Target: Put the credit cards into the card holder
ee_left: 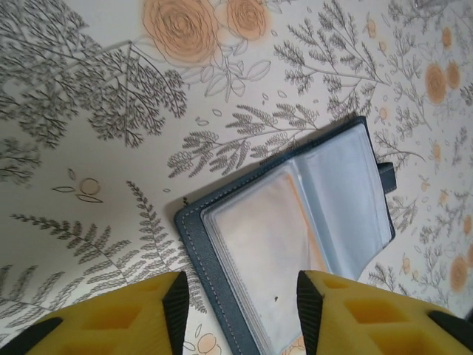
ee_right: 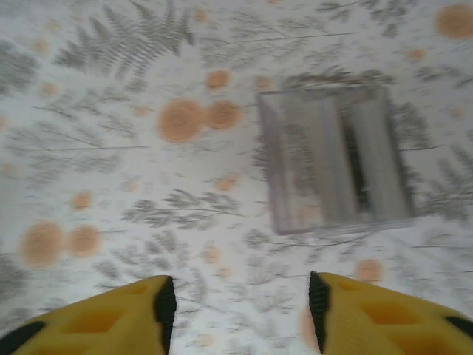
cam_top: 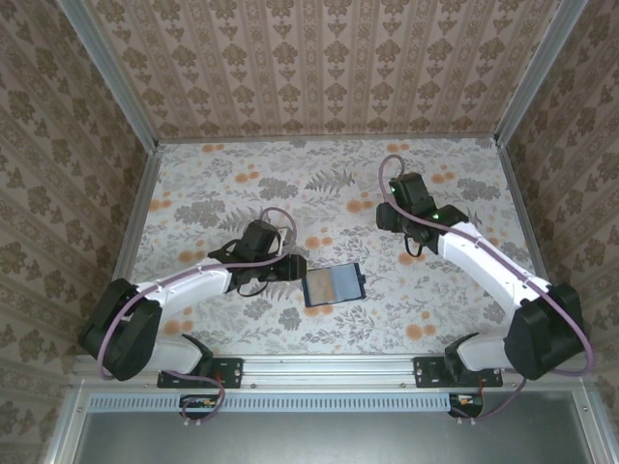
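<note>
Nearest, the left pincer [ee_left: 238, 310]: yellow fingers apart, nothing between them. It hangs low over the tabletop [cam_top: 242, 184].

Card holder [ee_left: 295, 229] lies just ahead of those fingers and a little to their right, flat on the tabletop and opened out. Navy cover faces down, clear sleeves face up, with an orange-tan tint showing through the left leaf. Its near corner sits about level with the gap between the fingers. No contact seen.

From above, the card holder [cam_top: 334, 286] sits mid-table toward the near edge, just right of the left arm's tip. Long axis runs roughly left to right, slightly tilted. Left arm is plainly the nearer one; right arm is well apart, farther back.

Farther out, the right pincer [ee_right: 240, 310]: fingers spread too, holding nothing. Ahead of it and to the right lies a pale box, see-through and rectangular, with cards standing in it. The view is blurred, so how many cards it holds cannot be told.

Count: one card holder, one see-through box with cards, two pincers.

Judgement: the next move depends on the right arm reaching forward and right to that box.
</note>
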Action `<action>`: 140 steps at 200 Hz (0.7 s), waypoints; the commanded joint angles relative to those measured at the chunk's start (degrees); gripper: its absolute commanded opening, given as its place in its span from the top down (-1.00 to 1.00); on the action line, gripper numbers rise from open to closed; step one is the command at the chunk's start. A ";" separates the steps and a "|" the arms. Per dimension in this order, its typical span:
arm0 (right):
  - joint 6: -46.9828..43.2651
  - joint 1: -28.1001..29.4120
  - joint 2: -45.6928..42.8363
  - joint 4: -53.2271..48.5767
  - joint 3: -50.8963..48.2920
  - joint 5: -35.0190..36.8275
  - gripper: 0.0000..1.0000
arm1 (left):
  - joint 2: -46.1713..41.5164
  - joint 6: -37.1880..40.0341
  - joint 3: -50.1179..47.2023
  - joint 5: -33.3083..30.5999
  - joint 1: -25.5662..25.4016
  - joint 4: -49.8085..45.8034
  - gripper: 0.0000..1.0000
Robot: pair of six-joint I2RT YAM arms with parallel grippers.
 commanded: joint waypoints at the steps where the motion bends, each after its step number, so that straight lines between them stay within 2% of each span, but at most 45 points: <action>1: -6.16 -1.76 6.84 -8.40 4.70 8.48 -0.29 | -2.95 1.69 1.64 -6.79 -1.39 -4.90 -0.01; 27: -10.89 -3.82 14.53 -8.64 9.67 9.82 -0.35 | -4.14 2.88 3.28 -8.68 -1.77 -9.77 -0.03; 55: -11.57 -6.11 22.70 -11.78 16.10 11.30 -0.32 | -5.90 2.64 1.85 -9.66 -2.22 -9.63 -0.02; 104: -13.54 -6.94 27.94 -10.89 17.90 15.12 -0.32 | -9.47 2.16 -0.70 -11.41 -2.41 -9.27 -0.02; 140: -14.93 -6.98 30.66 -11.02 19.74 19.02 -0.25 | -9.35 2.91 0.22 -11.90 -2.39 -10.29 -0.01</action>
